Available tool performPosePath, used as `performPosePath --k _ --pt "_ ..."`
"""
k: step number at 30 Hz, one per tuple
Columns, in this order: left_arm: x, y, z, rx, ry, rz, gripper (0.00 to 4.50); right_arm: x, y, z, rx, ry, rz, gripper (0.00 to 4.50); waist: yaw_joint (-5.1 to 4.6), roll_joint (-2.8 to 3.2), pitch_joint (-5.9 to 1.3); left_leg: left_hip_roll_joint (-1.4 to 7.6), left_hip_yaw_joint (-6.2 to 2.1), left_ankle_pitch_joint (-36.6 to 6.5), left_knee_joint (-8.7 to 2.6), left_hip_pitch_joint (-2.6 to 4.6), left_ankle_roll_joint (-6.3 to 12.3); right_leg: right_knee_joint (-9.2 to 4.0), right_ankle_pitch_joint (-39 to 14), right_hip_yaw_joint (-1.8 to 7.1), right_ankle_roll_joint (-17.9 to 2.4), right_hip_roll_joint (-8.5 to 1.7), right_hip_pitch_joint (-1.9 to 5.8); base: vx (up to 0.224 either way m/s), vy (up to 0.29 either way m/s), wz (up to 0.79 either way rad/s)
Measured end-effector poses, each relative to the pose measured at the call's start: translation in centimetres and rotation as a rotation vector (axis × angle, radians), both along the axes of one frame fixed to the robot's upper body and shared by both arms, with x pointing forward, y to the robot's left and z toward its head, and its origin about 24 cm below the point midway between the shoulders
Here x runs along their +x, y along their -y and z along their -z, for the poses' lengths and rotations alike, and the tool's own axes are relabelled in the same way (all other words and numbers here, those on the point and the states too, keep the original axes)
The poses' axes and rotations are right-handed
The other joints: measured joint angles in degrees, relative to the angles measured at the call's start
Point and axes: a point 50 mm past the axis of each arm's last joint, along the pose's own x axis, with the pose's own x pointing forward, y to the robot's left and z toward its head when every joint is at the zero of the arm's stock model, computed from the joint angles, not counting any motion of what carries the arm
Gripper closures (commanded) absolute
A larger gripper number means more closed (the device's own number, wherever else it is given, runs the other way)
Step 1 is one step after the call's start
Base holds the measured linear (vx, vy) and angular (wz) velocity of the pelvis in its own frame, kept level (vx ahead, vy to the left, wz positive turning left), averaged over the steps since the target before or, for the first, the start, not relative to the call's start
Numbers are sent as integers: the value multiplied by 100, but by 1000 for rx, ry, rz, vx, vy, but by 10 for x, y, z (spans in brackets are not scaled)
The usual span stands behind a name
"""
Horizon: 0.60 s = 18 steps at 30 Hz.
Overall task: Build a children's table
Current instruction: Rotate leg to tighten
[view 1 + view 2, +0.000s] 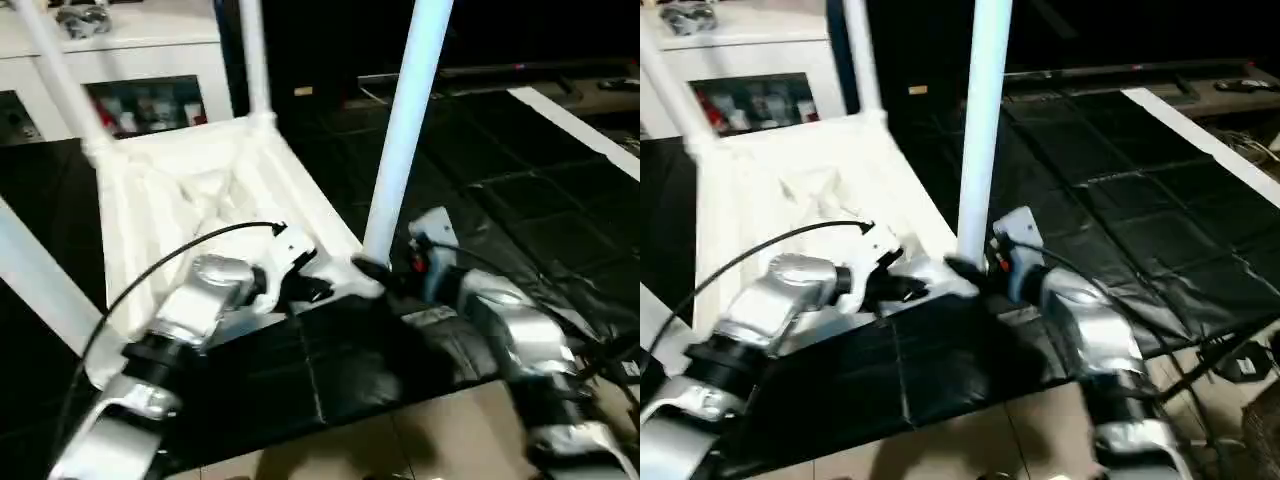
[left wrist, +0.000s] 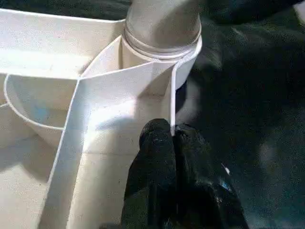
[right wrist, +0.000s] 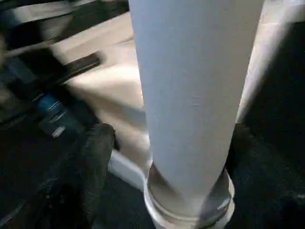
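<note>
Your table top [image 1: 190, 190] lies upside down on the black mat [image 1: 520, 200], ribbed underside up, with legs standing in its corner sockets. At the near right corner, the leg [image 1: 405, 120] stands upright in its socket. Your left gripper [image 2: 174, 143] has its jaws pressed together, pinching the thin rim of the top just beside that socket. Your right gripper [image 3: 167, 138] has its jaws spread apart on either side of the leg's base, not clamped on it.
</note>
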Motion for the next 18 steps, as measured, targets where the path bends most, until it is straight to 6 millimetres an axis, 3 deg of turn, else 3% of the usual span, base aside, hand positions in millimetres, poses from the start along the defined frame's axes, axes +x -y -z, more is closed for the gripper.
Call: performPosePath --k 4,9,16,18 --pt "-5 -7 -2 13 -13 77 450 -6 1 -3 22 -34 -119 7 115 0 0 0 -2 0 1 2 1 -1 19 -1 -31 0 0 0 0 0" --pt "-11 -14 -3 26 -25 161 450 -14 11 -10 5 -66 -252 2 267 -4 2 1 0 0 5 -1 2 0 18 -1 -30 -2 0 0 0 0" --pt "-19 -30 -7 96 -17 331 450 -19 11 -6 -50 -33 -408 2 325 -9 -1 2 0 -3 12 2 -7 4 -2 1 3 -3 11 0 0 0" --pt "-21 -27 -6 99 -11 371 450 -18 10 -5 -47 -37 -428 35 346 -11 -1 2 5 0 16 2 -2 4 -2 8 3 -4 18 0 0 0"
